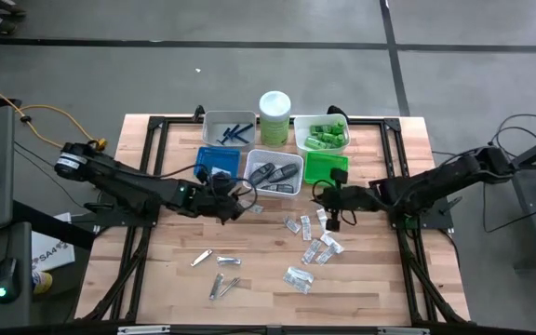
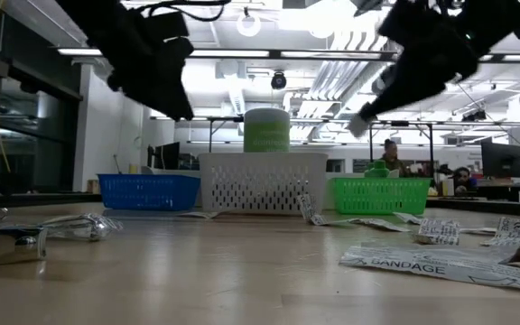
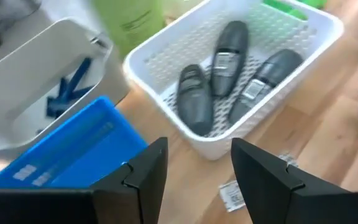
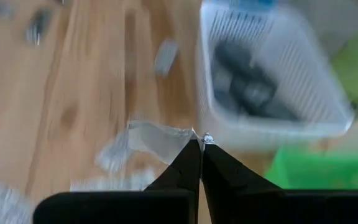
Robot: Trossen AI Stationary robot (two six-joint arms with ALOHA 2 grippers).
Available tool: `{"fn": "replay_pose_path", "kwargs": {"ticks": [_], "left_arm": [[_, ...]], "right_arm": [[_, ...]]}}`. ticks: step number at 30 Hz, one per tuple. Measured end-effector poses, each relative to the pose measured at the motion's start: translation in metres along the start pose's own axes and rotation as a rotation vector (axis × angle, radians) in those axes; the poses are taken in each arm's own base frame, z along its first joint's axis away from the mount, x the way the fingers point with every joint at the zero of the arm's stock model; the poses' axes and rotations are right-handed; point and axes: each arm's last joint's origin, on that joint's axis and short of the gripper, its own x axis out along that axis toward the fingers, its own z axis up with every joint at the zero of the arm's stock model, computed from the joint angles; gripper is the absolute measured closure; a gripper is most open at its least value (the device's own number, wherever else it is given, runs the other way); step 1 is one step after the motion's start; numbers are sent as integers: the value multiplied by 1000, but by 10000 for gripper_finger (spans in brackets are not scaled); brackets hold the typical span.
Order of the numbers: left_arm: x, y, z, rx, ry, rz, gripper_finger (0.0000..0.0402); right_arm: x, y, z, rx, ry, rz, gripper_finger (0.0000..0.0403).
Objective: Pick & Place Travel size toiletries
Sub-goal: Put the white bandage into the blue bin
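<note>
Clear packets (image 1: 310,244) lie scattered on the wooden table right of the middle, and silver clippers (image 1: 220,275) lie toward the near left. Dark grey oval cases (image 3: 219,71) lie in a white tray (image 1: 275,174). Blue razors (image 1: 235,131) are in a grey tray, and green tubes (image 1: 325,133) in another white tray. My right gripper (image 4: 199,140) hangs in the air before the green tray (image 1: 327,167), shut on one clear packet (image 4: 157,138). My left gripper (image 3: 197,163) is open above the table, next to the blue tray (image 3: 67,152), and holds nothing. My right gripper pinches the clear packet by one edge (image 4: 188,134) between the tips of its two fingers, coming slanting down from the table's right. The packet is lifted clear of the table and sticks out past the fingertips (image 2: 359,125).
A tall pale-green canister (image 1: 274,115) stands between the far trays. A single packet (image 3: 232,194) lies on the wood just under my left gripper. The near middle of the table is bare wood. Beyond the table is a room with people at desks.
</note>
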Motion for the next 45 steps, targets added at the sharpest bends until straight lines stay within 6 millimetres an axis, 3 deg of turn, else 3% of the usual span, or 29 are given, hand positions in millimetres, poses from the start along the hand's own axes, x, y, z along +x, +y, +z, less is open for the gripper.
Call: {"fn": "replay_pose_path", "kwargs": {"ticks": [14,24,29,37,45], "left_arm": [[19,-43,22,238,-287,-184,221],[24,-52,21,275,-315,-266,111],[23,-52,24,256,-334,-272,86],[23,-53,24,249,-340,-273,106],[23,-53,24,224,-336,-277,188]], "right_arm": [[36,12,25,-84,-325,-143,400],[56,16,24,-69,-402,-263,400],[62,18,24,-40,-447,-253,400],[66,22,26,-34,-509,-193,400],[66,22,26,-39,-509,-179,400]]}}
